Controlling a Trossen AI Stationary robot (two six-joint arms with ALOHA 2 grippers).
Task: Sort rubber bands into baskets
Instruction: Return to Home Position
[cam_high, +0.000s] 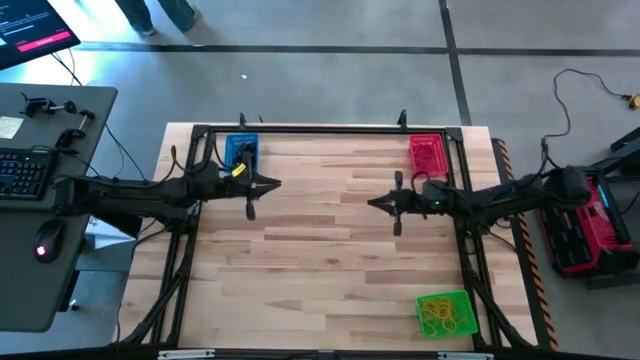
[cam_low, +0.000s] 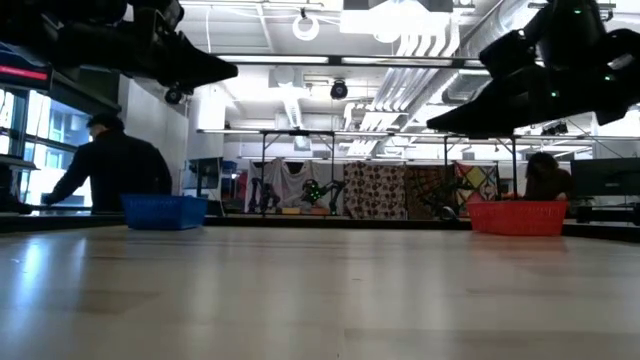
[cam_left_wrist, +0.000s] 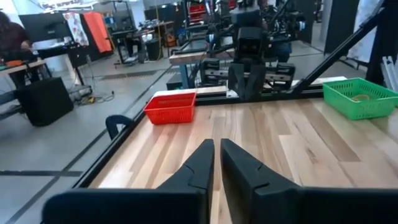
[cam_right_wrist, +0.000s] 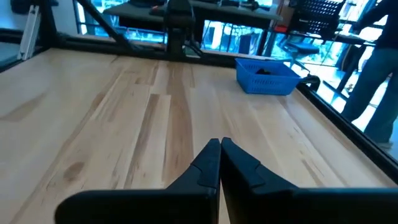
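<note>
High view: the blue basket at upper left and the red basket at upper right both have their long axes running up the frame. The left arm cuts off the blue one's lower end. The green basket at lower right lies crosswise and holds yellow rubber bands. The left gripper and right gripper face each other at mid-frame, well apart, with bare worktop below them.

Low view: the basket walls hide their contents, and the green basket is out of frame.

Wrist views: both pairs of fingers are clenched, grasping nothing.
</note>
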